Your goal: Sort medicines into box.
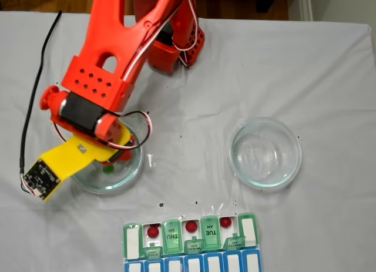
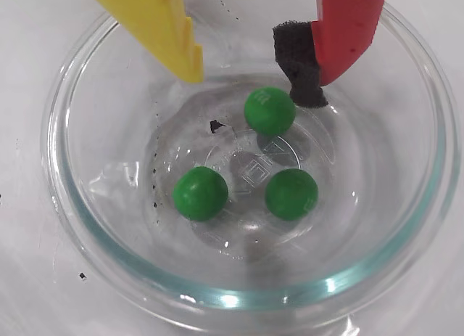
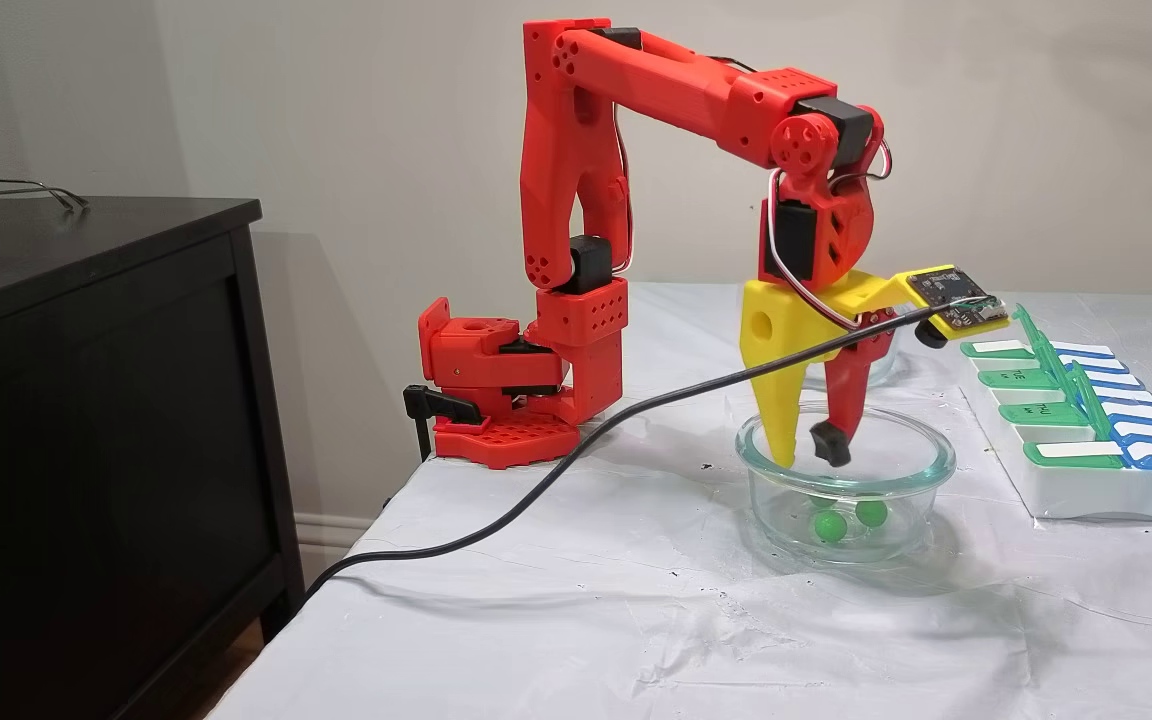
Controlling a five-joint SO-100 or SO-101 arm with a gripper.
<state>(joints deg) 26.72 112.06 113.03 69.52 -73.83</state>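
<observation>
Three green medicines point(image 2: 270, 111) point(image 2: 200, 194) point(image 2: 291, 194) lie on the floor of a clear glass bowl point(image 2: 58, 183). My gripper point(image 2: 254, 89) hangs open inside the bowl's rim, just above the farthest green ball, which sits between the yellow finger point(image 2: 170, 38) and the red finger's black foam pad point(image 2: 301, 67) without touching either. From the side, the gripper point(image 3: 808, 455) points straight down into the bowl point(image 3: 936, 465). The box point(image 1: 249, 231) stands at the table's near edge with green lids raised. Three red medicines point(image 1: 153, 231) point(image 1: 190, 226) point(image 1: 225, 222) each sit in their own compartment.
A second glass bowl point(image 1: 296, 154) stands empty to the right in the top-down fixed view. A black cable point(image 3: 536, 480) runs from the wrist camera across the white cloth to the table's left edge. The arm's base point(image 3: 506, 400) is at the back, a black cabinet point(image 3: 86, 400) beside the table.
</observation>
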